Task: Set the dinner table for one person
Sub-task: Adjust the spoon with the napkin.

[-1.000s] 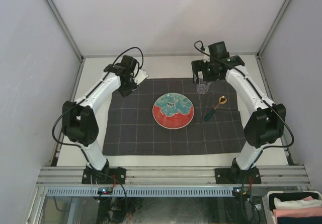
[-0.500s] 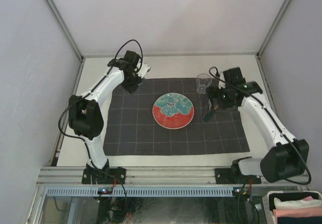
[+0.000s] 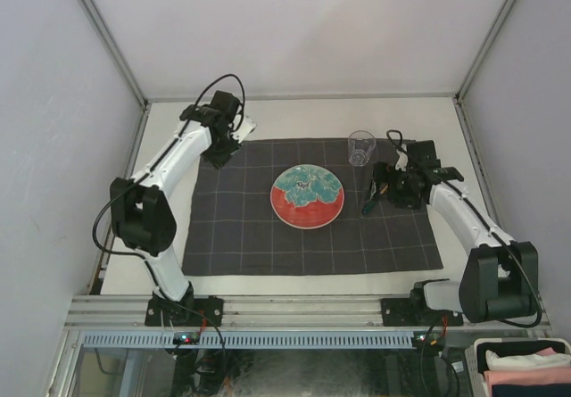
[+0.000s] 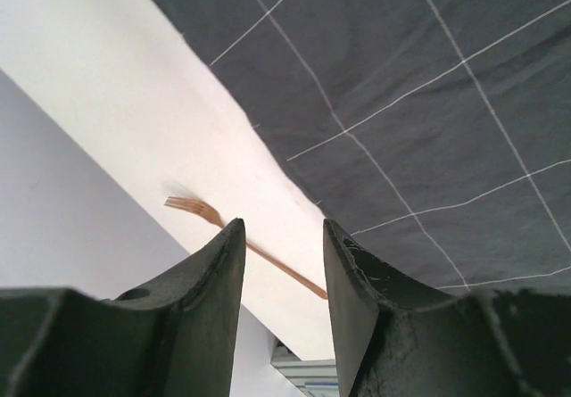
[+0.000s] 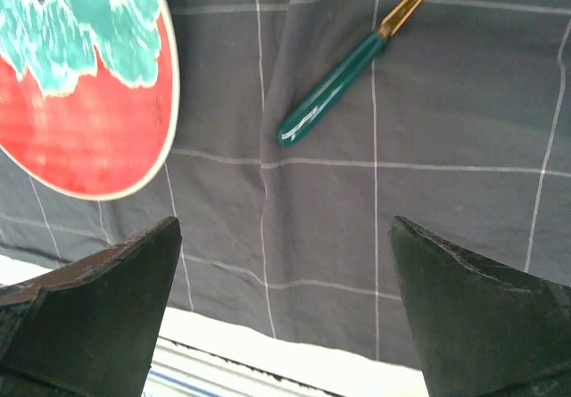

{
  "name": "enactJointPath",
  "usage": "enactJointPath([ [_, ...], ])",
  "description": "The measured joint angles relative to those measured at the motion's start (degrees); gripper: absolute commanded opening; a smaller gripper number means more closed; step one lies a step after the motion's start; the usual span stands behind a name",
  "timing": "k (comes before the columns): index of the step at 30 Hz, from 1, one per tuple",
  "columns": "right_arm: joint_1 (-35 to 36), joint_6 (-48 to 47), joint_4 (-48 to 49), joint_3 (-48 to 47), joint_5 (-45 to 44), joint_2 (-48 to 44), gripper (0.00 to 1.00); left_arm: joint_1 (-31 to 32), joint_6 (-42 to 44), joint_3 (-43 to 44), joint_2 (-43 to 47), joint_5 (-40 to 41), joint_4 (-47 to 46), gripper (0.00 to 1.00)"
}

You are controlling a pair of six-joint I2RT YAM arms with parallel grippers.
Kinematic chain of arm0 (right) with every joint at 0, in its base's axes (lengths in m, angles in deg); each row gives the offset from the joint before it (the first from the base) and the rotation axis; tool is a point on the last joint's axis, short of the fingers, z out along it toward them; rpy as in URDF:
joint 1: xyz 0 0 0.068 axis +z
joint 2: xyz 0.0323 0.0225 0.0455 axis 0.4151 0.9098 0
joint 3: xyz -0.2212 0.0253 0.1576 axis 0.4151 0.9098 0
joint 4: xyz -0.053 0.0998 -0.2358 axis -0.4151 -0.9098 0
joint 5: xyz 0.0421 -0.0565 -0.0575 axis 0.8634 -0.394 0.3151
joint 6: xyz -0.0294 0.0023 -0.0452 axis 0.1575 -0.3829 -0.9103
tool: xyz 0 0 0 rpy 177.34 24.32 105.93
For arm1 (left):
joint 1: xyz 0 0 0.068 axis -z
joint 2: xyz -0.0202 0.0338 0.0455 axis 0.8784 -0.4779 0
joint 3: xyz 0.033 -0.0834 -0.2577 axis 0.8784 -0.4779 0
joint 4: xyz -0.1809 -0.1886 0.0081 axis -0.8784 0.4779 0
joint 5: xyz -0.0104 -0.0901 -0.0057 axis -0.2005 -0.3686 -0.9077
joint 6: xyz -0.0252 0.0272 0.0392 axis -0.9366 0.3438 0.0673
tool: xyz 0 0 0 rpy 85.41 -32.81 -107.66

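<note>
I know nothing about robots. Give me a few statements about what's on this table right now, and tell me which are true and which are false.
1. The plate sits on the cloth. True.
2. The glass stands on the plate. False: it stands on the cloth, apart from the plate.
3. The right gripper holds the spoon. False: it is open, and the spoon lies on the cloth.
4. A fork lies off the cloth, on the bare table. True.

Cloth (image 3: 312, 227): matte woven fabric. Plate (image 3: 307, 197): glossy glaze. Spoon handle (image 5: 330, 89): glossy, smooth. Dinner table (image 3: 303, 116): matte. Cup (image 3: 360, 147): clear glass.
</note>
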Motion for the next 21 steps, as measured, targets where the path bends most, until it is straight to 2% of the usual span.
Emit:
enactJointPath([
  [12,2.7,18.3,10.1,0.0,-9.7,8.8,1.0,-0.1,3.9,-4.7,3.5,4.2,3.3,0.43],
  [21,1.5,24.5,16.2,0.0,-11.9,16.9,0.9,-0.1,5.3,0.9,3.5,6.8,7.0,0.43],
])
